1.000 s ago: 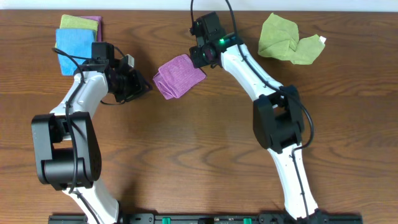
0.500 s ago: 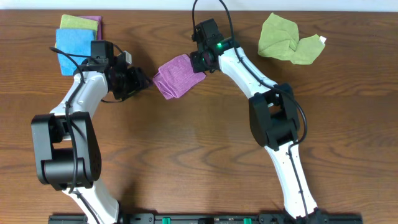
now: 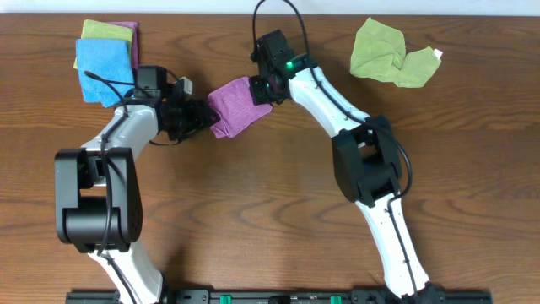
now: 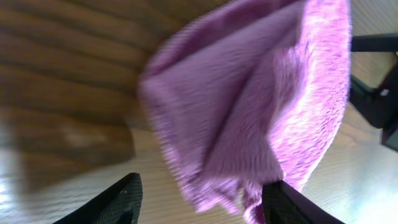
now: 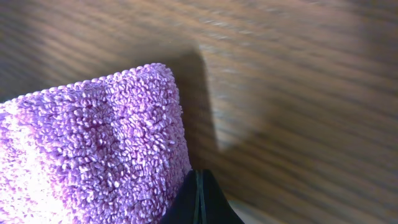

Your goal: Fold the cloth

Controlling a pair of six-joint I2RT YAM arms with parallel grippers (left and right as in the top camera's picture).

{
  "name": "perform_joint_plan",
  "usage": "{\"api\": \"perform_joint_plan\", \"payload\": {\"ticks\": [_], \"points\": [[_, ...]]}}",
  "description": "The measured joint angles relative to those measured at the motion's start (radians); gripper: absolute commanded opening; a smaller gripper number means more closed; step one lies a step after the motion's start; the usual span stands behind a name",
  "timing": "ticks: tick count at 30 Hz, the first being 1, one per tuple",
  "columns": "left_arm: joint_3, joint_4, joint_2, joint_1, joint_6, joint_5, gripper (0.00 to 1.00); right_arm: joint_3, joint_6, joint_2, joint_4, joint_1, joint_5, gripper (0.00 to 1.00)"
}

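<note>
The purple cloth [image 3: 237,105] hangs from my right gripper over the wooden table, left of centre at the back. My left gripper [image 3: 207,119] is open at the cloth's left corner; in the left wrist view its two fingers [image 4: 202,205] straddle the hanging folds of the cloth [image 4: 261,99]. My right gripper [image 3: 265,89] is at the cloth's right edge. In the right wrist view its fingers [image 5: 199,202] are pressed together, right beside the cloth's looped pile [image 5: 93,149]. A white tag shows on the light-green cloth.
A crumpled light-green cloth [image 3: 392,52] lies at the back right. At the back left is a stack with a bright blue cloth [image 3: 101,63], a green cloth [image 3: 106,31] and a purple edge [image 3: 131,30] under them.
My left gripper has moved right, up to the cloth's left corner. My right gripper has shifted left, and the cloth has moved a little left with it.
</note>
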Motion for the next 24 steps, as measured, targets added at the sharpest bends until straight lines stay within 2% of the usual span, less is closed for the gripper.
{"api": "perform_joint_plan", "payload": {"ticks": [24], "points": [[-0.038, -0.013, 0.0, -0.019, 0.006, -0.032, 0.73, 0.006, 0.001, 0.0, -0.033, 0.012, -0.015, 0.01]]}}
